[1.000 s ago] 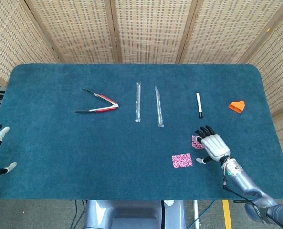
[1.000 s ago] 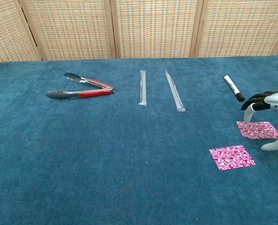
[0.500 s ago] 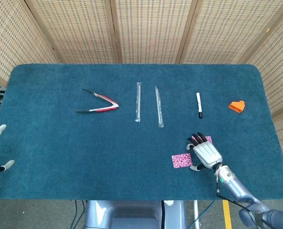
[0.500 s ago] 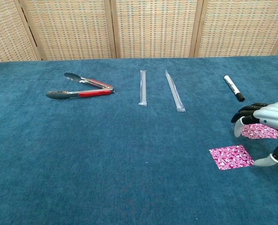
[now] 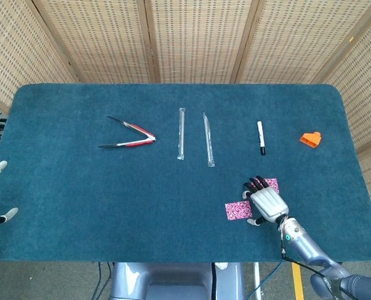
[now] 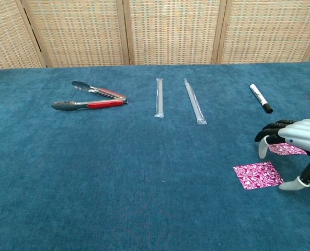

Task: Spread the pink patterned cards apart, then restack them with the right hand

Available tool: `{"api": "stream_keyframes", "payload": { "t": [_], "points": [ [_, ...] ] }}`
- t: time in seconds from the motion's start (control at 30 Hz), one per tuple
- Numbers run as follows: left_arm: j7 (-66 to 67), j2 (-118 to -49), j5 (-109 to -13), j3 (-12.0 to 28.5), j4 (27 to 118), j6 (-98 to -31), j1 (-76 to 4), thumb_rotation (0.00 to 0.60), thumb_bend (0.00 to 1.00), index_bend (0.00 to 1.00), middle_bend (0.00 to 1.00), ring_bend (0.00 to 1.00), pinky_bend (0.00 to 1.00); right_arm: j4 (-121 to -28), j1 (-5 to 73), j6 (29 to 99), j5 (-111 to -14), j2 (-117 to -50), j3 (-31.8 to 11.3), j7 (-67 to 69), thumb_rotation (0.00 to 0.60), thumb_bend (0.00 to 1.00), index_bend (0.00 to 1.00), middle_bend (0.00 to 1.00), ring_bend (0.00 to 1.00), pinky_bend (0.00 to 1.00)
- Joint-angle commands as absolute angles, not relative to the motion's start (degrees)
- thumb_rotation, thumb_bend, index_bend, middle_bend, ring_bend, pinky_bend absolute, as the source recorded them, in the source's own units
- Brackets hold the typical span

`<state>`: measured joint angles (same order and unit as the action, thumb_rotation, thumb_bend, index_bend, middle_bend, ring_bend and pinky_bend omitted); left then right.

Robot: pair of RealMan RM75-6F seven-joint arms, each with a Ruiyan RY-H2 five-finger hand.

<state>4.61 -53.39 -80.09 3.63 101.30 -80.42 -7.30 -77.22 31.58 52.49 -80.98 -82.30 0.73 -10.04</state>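
Blue table [image 5: 79, 200]; cards [image 5: 238, 210] beside right hand [image 5: 268, 204]

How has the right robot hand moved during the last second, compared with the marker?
Yes. In the head view the right robot hand has shifted left and toward the table's near edge, away from the marker. It now partly covers the far pink card.
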Motion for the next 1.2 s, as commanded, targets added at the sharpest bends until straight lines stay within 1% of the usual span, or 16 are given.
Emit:
{"api": "stream_keyframes", "payload": {
  "t": [0.03,0.2,0.7,1.2],
  "points": [
    [4.58,-53.42,-80.01,3.63,101.21,-80.34,-7.32,0.58,0.06,0.04,0.0,0.0,0.0,-77.02,31.62,52.32,-80.9,-82.47,0.72,-10.06,0.6,0.23,0.32,0.14,0.0,0.0],
    [4.46,-53.43,-79.92,3.61,101.1,-80.26,-7.33,0.581,0.06,0.04,0.0,0.0,0.0,-76.71,31.52,52.13,-80.83,-82.79,0.89,-10.03,0.6,0.26,0.33,0.14,0.0,0.0],
    [4.17,-53.47,-79.53,3.63,100.73,-80.36,-7.16,0.58,0.06,0.04,0.0,0.0,0.0,-75.5,30.96,52.36,-81.26,-83.99,1.28,-8.66,0.6,0.26,0.33,0.14,0.0,0.0],
    [4.2,-53.65,-79.21,3.63,100.53,-80.37,-7.06,0.58,0.06,0.04,0.0,0.0,0.0,-74.53,30.91,52.15,-81.26,-84.46,1.1,-7.81,0.6,0.26,0.35,0.15,0.0,0.0]
  ]
}}
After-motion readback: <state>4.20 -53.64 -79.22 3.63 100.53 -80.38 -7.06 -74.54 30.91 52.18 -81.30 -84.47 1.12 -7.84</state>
